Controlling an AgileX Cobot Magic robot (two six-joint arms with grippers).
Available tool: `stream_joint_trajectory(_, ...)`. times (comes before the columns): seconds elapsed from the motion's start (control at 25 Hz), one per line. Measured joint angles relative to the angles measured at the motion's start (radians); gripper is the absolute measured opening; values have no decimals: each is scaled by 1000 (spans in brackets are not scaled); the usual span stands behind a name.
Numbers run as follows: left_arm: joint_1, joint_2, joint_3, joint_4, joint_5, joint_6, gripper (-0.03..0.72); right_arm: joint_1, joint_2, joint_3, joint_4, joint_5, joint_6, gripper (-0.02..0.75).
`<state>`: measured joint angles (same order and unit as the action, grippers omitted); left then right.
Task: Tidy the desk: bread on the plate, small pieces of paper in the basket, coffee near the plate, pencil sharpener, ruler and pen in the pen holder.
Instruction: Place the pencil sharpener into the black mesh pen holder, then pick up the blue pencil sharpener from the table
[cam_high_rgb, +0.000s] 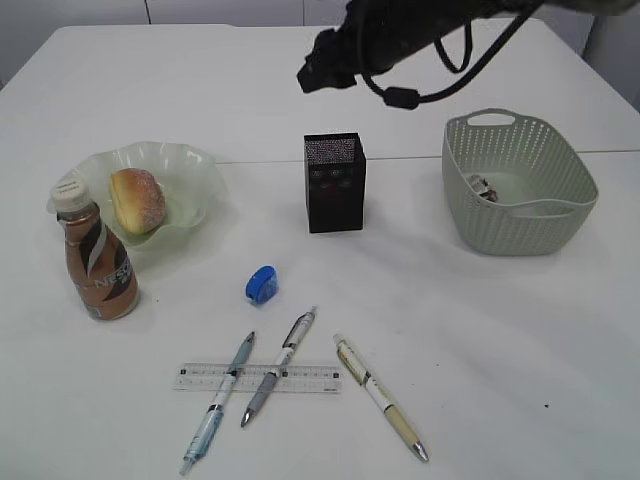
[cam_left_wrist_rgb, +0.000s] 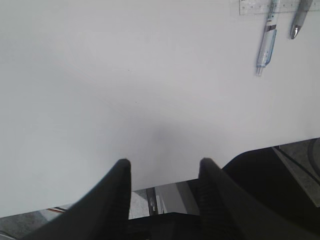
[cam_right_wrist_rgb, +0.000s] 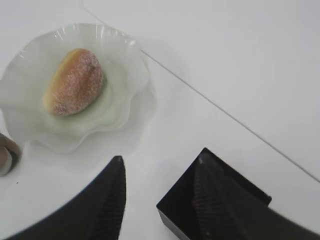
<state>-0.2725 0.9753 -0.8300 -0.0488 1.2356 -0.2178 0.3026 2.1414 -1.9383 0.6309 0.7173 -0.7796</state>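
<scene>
My ruler (cam_high_rgb: 258, 378) is lying flat near the counter's (cam_high_rgb: 480, 340) front edge, its long axis running left-right under two pens. Both my jaws are standing apart, holding nothing; the right ones are hovering over the pen holder (cam_high_rgb: 334, 183).

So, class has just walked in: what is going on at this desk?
A two-armed robot is tidying. The bread already lies on the plate, the coffee stands beside it, and paper is in the basket. The right gripper hangs open and empty above the pen holder. Sharpener, ruler and pens wait on the desk.
</scene>
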Motion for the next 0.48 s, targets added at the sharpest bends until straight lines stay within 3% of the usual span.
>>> stream_joint_trajectory(0.28,0,0,0,0,0,0,319,0,-59,-104,-39,135,68,363)
stream_joint_trajectory(0.48,0,0,0,0,0,0,319,0,-68,-144,-110,380,232,363)
